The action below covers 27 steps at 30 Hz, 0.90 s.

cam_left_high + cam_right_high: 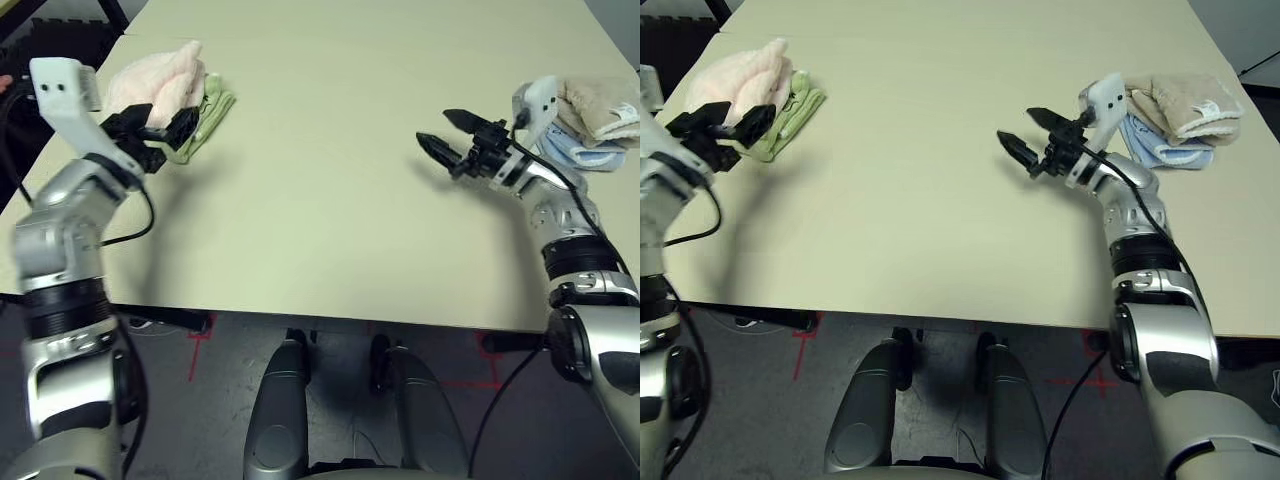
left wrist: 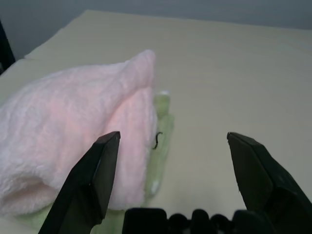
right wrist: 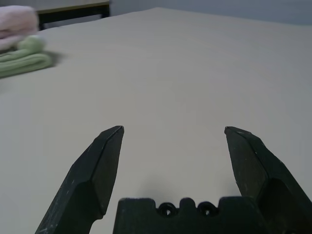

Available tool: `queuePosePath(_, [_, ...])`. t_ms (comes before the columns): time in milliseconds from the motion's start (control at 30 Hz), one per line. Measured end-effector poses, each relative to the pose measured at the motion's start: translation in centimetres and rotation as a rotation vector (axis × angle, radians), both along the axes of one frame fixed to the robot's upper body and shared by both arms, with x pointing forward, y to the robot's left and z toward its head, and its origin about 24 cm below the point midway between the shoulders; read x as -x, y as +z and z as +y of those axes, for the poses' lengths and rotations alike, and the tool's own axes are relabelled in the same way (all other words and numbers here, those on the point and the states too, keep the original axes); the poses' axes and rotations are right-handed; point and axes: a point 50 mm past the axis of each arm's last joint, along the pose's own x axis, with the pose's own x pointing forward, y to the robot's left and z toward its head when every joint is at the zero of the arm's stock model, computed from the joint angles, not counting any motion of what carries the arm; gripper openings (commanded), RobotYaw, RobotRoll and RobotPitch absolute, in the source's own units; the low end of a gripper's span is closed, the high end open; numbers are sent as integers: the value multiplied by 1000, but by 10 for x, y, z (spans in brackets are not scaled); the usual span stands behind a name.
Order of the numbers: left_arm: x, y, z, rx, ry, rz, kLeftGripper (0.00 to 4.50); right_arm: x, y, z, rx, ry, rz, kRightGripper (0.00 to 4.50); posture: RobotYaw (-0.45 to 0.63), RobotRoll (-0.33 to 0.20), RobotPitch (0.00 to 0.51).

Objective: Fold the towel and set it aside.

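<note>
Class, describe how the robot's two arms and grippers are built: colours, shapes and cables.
Both arms are silver jointed segments with black bands and loose black cables. Each ends in a white wrist housing and a black gripper, left gripper and right gripper, with two pointed, wedge-shaped fingers.

Even, bright light; soft shadows on the table [image 1: 330,200]; wrist views slightly blurred.

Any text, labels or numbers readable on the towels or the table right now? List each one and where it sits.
None readable.
Pink towel: no tag or text showing.
Green towel under it: a small dark mark at its edge in the left wrist view, too small to read.
Beige towel and blue towel: nothing legible.
Table: bare, no markings.
</note>
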Motion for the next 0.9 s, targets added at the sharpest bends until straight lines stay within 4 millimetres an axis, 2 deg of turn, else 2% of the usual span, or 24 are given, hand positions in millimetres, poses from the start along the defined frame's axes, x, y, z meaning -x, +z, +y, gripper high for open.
queuePosePath(100, [-20,-12,-14,15,78,-42,4443,-6,-2,-5,-82,-168,-24,4500,-35,0,226])
queuePosePath(333, [-34,-39,-28,-165,87,-9,4443,-7,-29,-25,-168,-405,56,4500,-49,0,200])
queuePosePath(433, [-33,-49,-20,-208,95,10,4443,-5,-35,-36,-200,-483,86,4500,-47,0,197])
queuePosePath(567, [-28,-49,-7,-229,81,-10,4443,-2,-28,-53,-190,-512,59,4500,-44,0,193])
queuePosePath(900, [-21,-39,16,-268,72,-17,4443,0,-26,-55,-186,-437,49,4500,-40,0,191])
